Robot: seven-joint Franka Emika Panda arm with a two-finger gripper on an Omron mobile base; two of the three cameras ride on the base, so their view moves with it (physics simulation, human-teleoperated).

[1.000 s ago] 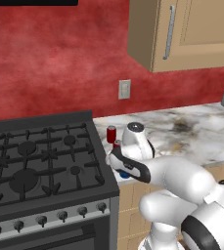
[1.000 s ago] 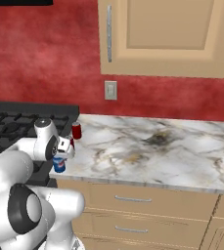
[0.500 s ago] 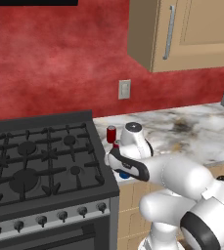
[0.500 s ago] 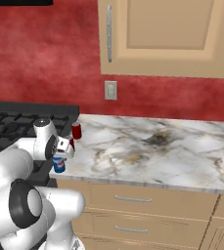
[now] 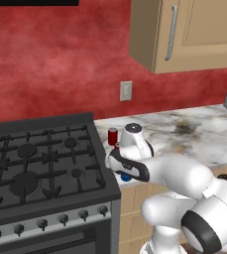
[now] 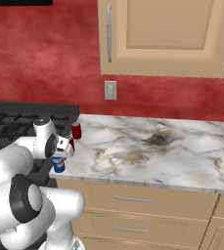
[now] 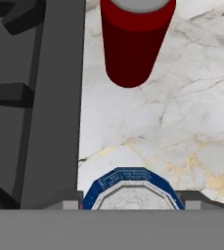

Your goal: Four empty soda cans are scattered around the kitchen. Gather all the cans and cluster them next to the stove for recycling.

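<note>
Gripper point(image 6: 59, 155) closed on blue can point(image 6: 58, 164), upright on marble counter point(image 6: 147, 156) beside stove point(image 5: 40, 163); red can point(image 7: 133, 39) stands at 12 o'clock in hand view.

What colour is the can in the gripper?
Blue can, with a white band, clearest in the right base view.

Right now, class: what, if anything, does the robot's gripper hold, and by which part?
The gripper holds the blue soda can, clamped by its sides near the top, beside the stove.

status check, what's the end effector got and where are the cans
End effector shut on blue can with white band, over marble counter beside black gas stove. Red can upright just beyond. Path clear.
</note>
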